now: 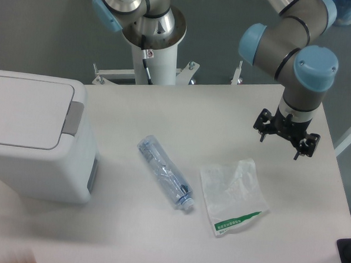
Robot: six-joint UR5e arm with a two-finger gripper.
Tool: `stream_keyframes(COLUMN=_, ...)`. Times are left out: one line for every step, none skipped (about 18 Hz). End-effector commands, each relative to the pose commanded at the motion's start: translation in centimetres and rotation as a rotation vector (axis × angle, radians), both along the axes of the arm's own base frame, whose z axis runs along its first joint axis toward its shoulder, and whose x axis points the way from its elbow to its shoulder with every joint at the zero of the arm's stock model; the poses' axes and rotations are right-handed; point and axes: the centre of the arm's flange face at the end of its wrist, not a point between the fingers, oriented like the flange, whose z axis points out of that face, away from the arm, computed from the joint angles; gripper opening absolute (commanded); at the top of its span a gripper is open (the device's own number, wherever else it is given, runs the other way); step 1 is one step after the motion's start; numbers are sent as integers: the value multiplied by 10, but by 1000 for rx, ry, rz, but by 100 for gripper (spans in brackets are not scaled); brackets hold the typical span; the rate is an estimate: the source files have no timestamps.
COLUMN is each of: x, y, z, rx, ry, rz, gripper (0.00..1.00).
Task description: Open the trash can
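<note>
At the counter's (165,107) left edge stands the trash can (35,159), lid down; it looks rigid and bulky, best worked by pressing its grey push tab (74,118). Mid-counter lie a plastic bottle (164,172) and a clear bag (232,195). Far right hovers the end effector (285,139), fingers apart and empty.

White tabletop (223,110), pale and smooth. The trash can (37,139) sits on it at the left edge, lid flat, grey tab on the rim facing inward. Just right of the trash can lies a clear plastic bottle (164,173) on its side, cap end pointing away from the can. Further right of it, a crumpled clear plastic bag (231,195) with a green stripe.
</note>
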Motion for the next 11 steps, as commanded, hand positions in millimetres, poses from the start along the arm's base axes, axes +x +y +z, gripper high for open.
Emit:
stream_keyframes(x=0, y=0, z=-1, rx=-1, ry=-1, rz=0, gripper=100)
stream_keyframes(x=0, y=0, z=-1, rx=-1, ry=-1, rz=0, gripper=100)
stream_keyframes(x=1, y=1, z=-1, rx=-1, ry=-1, rz=-2, gripper=100)
stream_keyframes(x=1, y=2, z=-1, rx=1, ry=-2, rz=-3, gripper=100)
stream_keyframes(x=1, y=1, z=2, rx=2, ry=2, rz=-3, gripper=100)
stream_keyframes(x=2, y=2, z=3, rx=3, ry=4, rz=-6, gripper=100)
stream_keyframes(x=2, y=3, z=6, rx=4, ry=8, rz=-9, gripper=100)
stream_keyframes(x=5, y=6, z=4, rx=3, ry=5, rz=-15, gripper=100)
stream_keyframes(x=8, y=10, z=5, rx=1, ry=3, rz=-20, gripper=100)
stream_keyframes(x=10, y=12, z=5, rx=0, ry=0, rz=-23, gripper=100)
stream_keyframes(x=14, y=12, z=5, rx=1, ry=-4, rz=-22, gripper=100)
